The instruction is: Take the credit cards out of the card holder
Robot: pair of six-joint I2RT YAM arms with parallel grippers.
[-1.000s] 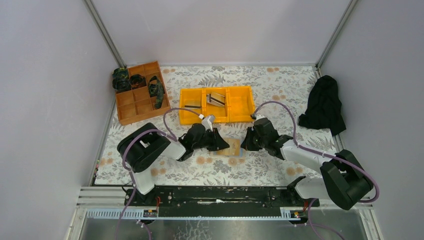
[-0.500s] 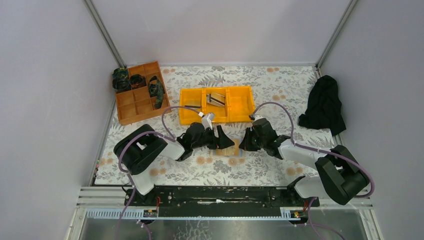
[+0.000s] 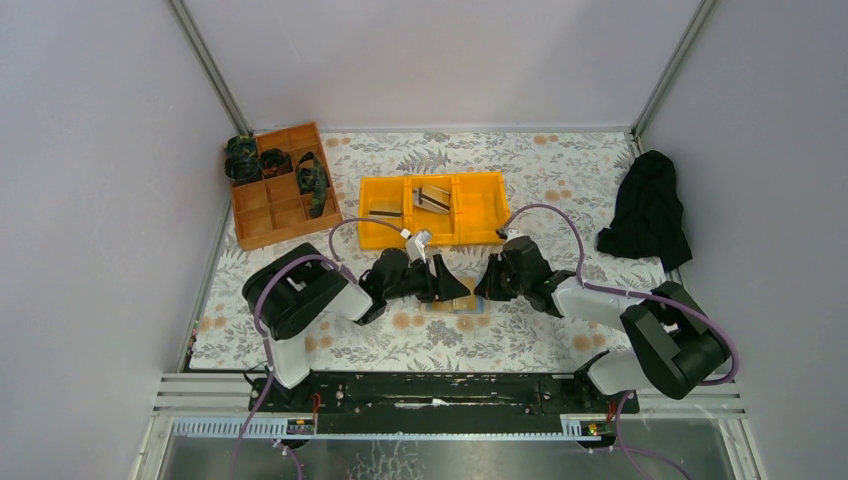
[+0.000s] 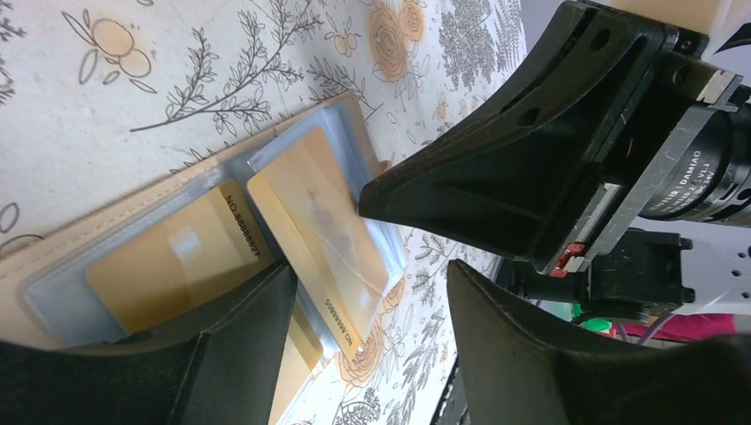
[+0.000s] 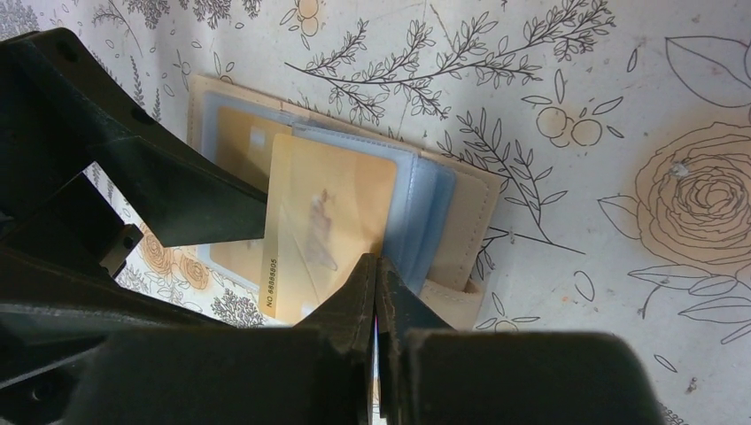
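Note:
The tan card holder [image 3: 462, 306] lies open on the flowered mat between my two grippers. Its blue-grey sleeves hold tan credit cards. One card [image 5: 323, 212] marked with a number sticks partway out of its sleeve, and another card [image 5: 239, 142] sits behind it. My right gripper [image 5: 376, 261] is shut on the near edge of the sticking-out card [image 4: 319, 239]. My left gripper [image 4: 372, 264] is open, with one finger [image 4: 239, 354] resting over the holder's [image 4: 133, 208] left half. Both grippers show in the top view, left [image 3: 452, 287] and right [image 3: 483, 285].
A yellow three-compartment bin [image 3: 480, 215] behind the holder contains a few cards [image 3: 430, 197]. An orange-brown divided tray [image 3: 275, 195] with dark items stands at the back left. A black cloth [image 3: 650, 210] lies at the right edge.
My left gripper has opened wider over the holder. My right gripper has shifted slightly left toward the holder.

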